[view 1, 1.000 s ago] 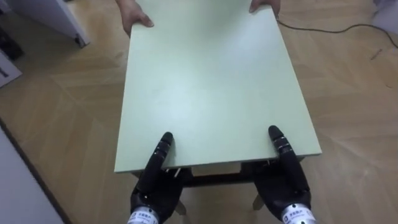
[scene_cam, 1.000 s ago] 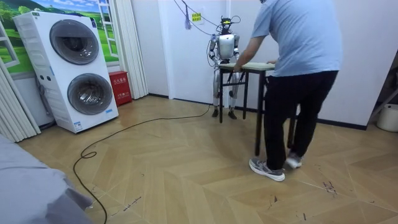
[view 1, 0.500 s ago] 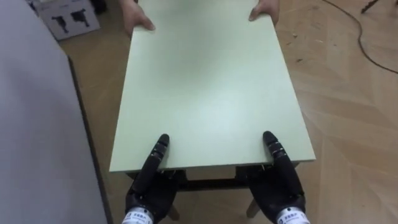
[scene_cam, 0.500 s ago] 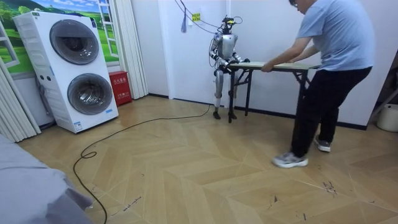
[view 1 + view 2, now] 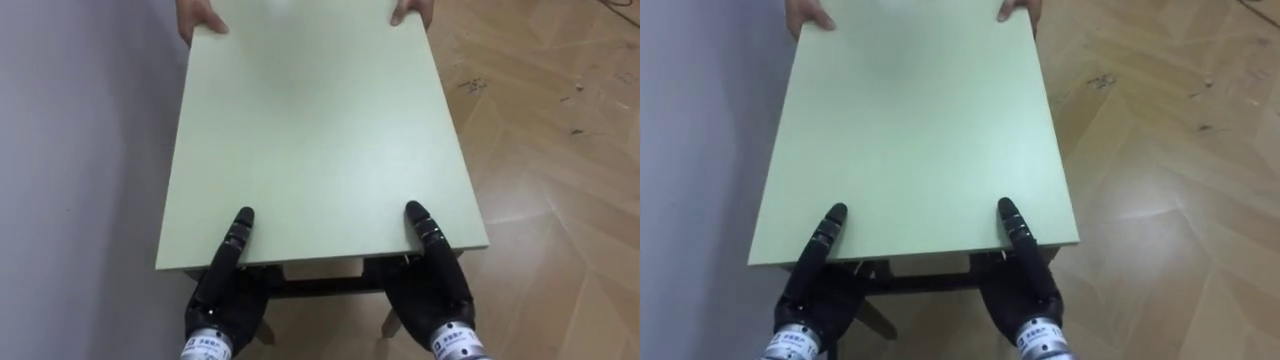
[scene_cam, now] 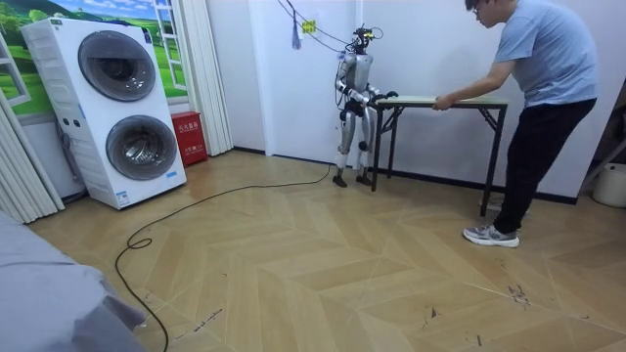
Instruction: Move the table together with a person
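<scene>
**G1 and a person, 1 on each end of the table**

The pale green rectangular table [image 5: 315,140] with the dark metal frame runs straight away from the robot. Its long left side is just beside a grey wall [image 5: 70,150], and there's wooden herringbone floor [image 5: 560,150] on the right.

The left hand [image 5: 222,290] and right hand [image 5: 432,285] are clamped on the near edge. Each thumb lies flat on the tabletop with the rest of the hand tucked under the edge, so the board is pinched between them.

At the far end the person [image 6: 543,98] leans forward with both hands [image 5: 200,18] on the 2 long sides.

In the room view the robot stands at the table's left end by the white wall. A stacked white washer and dryer [image 6: 112,108] sits well off to the room view's left.
</scene>
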Available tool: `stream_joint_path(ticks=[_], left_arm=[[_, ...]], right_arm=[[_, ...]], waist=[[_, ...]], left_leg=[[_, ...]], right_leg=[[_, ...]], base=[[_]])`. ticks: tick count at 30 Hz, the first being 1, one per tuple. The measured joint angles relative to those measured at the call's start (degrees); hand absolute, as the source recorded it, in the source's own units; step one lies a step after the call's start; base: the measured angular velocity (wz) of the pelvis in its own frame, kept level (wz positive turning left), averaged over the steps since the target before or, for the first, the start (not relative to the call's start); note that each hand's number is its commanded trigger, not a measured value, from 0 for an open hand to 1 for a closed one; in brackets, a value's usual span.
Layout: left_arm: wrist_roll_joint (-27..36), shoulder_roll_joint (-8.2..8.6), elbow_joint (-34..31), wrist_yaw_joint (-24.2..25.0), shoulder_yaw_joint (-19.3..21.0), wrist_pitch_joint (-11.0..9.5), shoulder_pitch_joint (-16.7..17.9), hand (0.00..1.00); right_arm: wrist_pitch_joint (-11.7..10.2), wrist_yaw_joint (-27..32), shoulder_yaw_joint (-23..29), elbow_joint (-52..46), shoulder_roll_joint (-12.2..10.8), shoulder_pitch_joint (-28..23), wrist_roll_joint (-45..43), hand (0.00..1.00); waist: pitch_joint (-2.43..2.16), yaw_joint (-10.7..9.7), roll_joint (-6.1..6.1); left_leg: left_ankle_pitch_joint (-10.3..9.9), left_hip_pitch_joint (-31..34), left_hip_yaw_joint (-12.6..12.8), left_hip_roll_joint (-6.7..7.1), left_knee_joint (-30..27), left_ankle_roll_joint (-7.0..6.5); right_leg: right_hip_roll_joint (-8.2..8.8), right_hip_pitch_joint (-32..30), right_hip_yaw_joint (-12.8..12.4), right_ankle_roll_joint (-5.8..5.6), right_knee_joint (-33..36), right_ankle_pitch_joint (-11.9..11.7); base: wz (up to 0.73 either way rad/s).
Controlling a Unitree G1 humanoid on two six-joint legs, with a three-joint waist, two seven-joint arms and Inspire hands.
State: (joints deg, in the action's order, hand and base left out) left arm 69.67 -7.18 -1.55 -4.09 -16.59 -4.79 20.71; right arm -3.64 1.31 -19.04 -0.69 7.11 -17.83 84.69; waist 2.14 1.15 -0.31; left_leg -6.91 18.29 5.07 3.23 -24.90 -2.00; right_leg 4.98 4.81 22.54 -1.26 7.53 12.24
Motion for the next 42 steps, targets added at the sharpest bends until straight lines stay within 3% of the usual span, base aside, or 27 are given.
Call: stream_joint_path(ticks=[1, 2, 3, 4, 5, 6, 7, 8, 12, 14, 17, 24, 31, 37, 38, 39, 41, 42], left_arm=[[0.0, -0.08, 0.0, -0.1, 0.0, 0.0, 0.0, 1.00], [0.0, 0.06, 0.1, -0.5, -0.2, 0.1, -0.4, 1.00], [-0.1, 0.09, 0.2, -0.6, -0.6, 0.2, -0.6, 1.00], [-0.1, 0.23, 0.2, -0.7, -0.6, 0.2, -0.7, 1.00], [0.0, 0.90, 0.2, -0.7, -0.7, 0.2, -0.7, 1.00], [0.0, 1.02, 0.2, -0.7, -0.8, 0.3, -0.7, 1.00], [-0.1, 0.98, 0.2, -0.7, -1.2, 0.4, -0.8, 1.00], [-0.1, 0.99, 0.3, -0.8, -1.3, 0.8, -0.9, 1.00], [-0.5, 1.07, 0.5, -0.8, -0.9, 1.6, -0.9, 1.00], [-0.6, 1.02, 0.6, -0.8, -1.2, 2.0, -1.0, 1.00], [-0.7, 1.07, 2.0, -0.8, -1.5, 2.1, -1.9, 1.00], [-2.3, 2.01, 3.2, -0.8, -0.8, 3.3, -3.0, 1.00], [-4.0, 2.32, 5.1, -0.7, -0.3, 3.6, -3.5, 1.00], [-5.4, 2.36, 8.2, -0.2, -0.1, 3.7, -4.0, 1.00], [-5.4, 2.36, 8.3, -0.2, -0.1, 3.7, -4.0, 0.94], [-5.4, 2.36, 8.5, -0.2, -0.1, 3.8, -4.0, 0.64], [-5.5, 2.61, 9.8, 0.7, -0.2, 3.8, -4.2, 0.35], [-5.5, 2.64, 10.1, 1.0, -0.3, 3.7, -4.3, 0.00]], right_arm=[[0.1, 0.4, 0.0, 0.0, -0.1, 0.1, 0.0, 1.00], [0.1, 0.4, 0.2, 0.0, 0.0, 0.2, -0.1, 1.00], [0.1, 0.4, 0.3, 0.0, -0.2, 0.2, -0.3, 1.00], [0.0, 0.4, 0.3, -0.4, -0.2, 0.2, -0.8, 1.00], [-0.2, 0.4, 0.6, -0.7, -0.1, 0.3, -1.3, 1.00], [-0.2, 0.4, 0.7, -0.7, 0.1, 0.2, -1.2, 1.00], [-0.2, 0.4, 0.9, -0.7, 0.4, -0.1, -0.8, 1.00], [-0.3, 0.4, 1.2, -0.7, 0.4, -0.3, -0.8, 1.00], [-0.4, 0.4, 1.3, -0.4, 0.4, -0.7, -0.8, 1.00], [-0.4, 0.4, 1.5, -0.4, 0.1, -1.2, -0.8, 1.00], [-0.5, 0.4, 2.0, 0.0, 0.1, -1.4, -0.7, 1.00], [0.0, 0.4, 2.7, 0.7, 0.1, -1.3, 0.1, 1.00], [0.7, -0.3, 2.9, 3.0, -0.2, -0.3, 0.3, 1.00], [1.3, -2.7, 3.2, 7.5, -0.8, 0.3, 0.3, 1.00], [1.3, -2.8, 3.3, 8.1, -1.0, 0.5, 0.3, 1.00], [1.4, -2.9, 3.4, 8.6, -1.1, 0.6, 0.3, 1.00], [2.1, -3.5, 4.1, 9.7, -1.2, 0.7, 0.3, 0.96], [2.1, -3.8, 4.3, 10.1, -1.3, 0.7, 0.3, 0.52]], waist=[[-0.11, 0.6, 0.69], [0.17, 0.3, 1.62], [0.19, -0.5, 1.30], [0.03, -1.7, 1.04], [0.07, -1.9, 1.21], [0.06, -1.8, 1.22], [0.05, -1.7, 1.20], [0.08, -1.6, 1.60], [-0.18, -1.2, 2.27], [-0.19, -2.7, 2.31], [-0.20, -3.4, 2.30], [-0.19, -2.5, 2.27], [-0.13, -2.5, 2.17], [0.00, -2.6, 1.86], [-0.01, -2.6, 1.75], [0.02, -2.7, 1.67], [0.00, -2.7, 1.56], [0.00, -2.6, 1.56]], left_leg=[[-6.3, 0.7, 1.9, -5.04, -7.3, 0.59], [-8.7, 1.0, 0.5, -5.09, -8.3, -1.25], [-8.5, 0.8, -0.4, -4.02, -7.7, -2.96], [-7.3, 0.3, -1.1, -2.74, -5.4, -4.21], [-5.8, -0.9, -1.2, -1.72, -2.5, -4.91], [-5.2, -1.5, -1.2, -1.29, -1.2, -5.21], [-4.3, -2.7, -1.1, -0.38, 0.9, -5.76], [-3.8, -4.0, -1.1, 0.33, 2.4, -6.21], [-2.4, -6.4, -2.1, 1.90, 5.9, -6.98], [-1.8, -7.4, -4.7, 3.24, 6.9, -7.30], [-1.6, -8.3, -6.7, 4.57, 7.6, -7.40], [-1.7, -9.2, -7.3, 4.83, 8.7, -7.35], [-1.7, -9.8, -7.4, 5.01, 9.6, -7.34], [-1.7, -10.0, -7.6, 5.14, 9.7, -7.33], [-1.7, -10.2, -7.6, 5.14, 9.7, -7.33], [-1.7, -10.3, -7.6, 5.14, 9.7, -7.33], [-1.7, -11.0, -7.6, 5.15, 10.1, -7.33], [-1.7, -11.0, -7.6, 5.15, 10.2, -7.33]], right_leg=[[-0.62, 0.0, 1.2, -0.79, 3.2, 1.7], [-1.05, -0.6, 1.2, -1.55, 6.5, 3.5], [-0.88, -1.3, 0.9, -1.76, 7.7, 3.9], [-0.10, -2.9, -1.8, -1.75, 8.8, 3.9], [0.13, -5.0, -5.4, -2.10, 8.8, 3.5], [0.25, -5.9, -6.5, -2.14, 8.4, 2.9], [0.49, -7.5, -8.2, -2.07, 7.9, 0.5], [1.01, -8.4, -8.2, -2.02, 8.8, -0.4], [1.93, -7.7, -9.3, -1.99, 9.1, -1.3], [1.79, -6.9, -12.9, -2.44, 7.8, -1.0], [1.92, -5.2, -14.8, -2.69, 6.3, -0.8], [1.89, -3.5, -14.9, -2.70, 5.0, -0.9], [1.58, -3.5, -19.6, -2.73, 4.3, -0.8], [1.63, -2.8, -19.6, -2.74, 4.1, -0.8], [1.63, -2.8, -19.6, -2.74, 4.1, -0.8], [1.63, -2.8, -19.7, -2.74, 4.0, -0.8], [1.53, -2.4, -20.7, -2.74, 4.1, -0.8], [1.51, -2.3, -20.8, -2.74, 4.0, -0.8]], base=[[0.19], [0.33], [0.62], [0.48], [0.34], [0.15], [0.17], [0.15], [0.15], [0.61], [0.46], [0.08], [0.01], [0.02], [0.00], [0.00], [0.00], [0.00]])
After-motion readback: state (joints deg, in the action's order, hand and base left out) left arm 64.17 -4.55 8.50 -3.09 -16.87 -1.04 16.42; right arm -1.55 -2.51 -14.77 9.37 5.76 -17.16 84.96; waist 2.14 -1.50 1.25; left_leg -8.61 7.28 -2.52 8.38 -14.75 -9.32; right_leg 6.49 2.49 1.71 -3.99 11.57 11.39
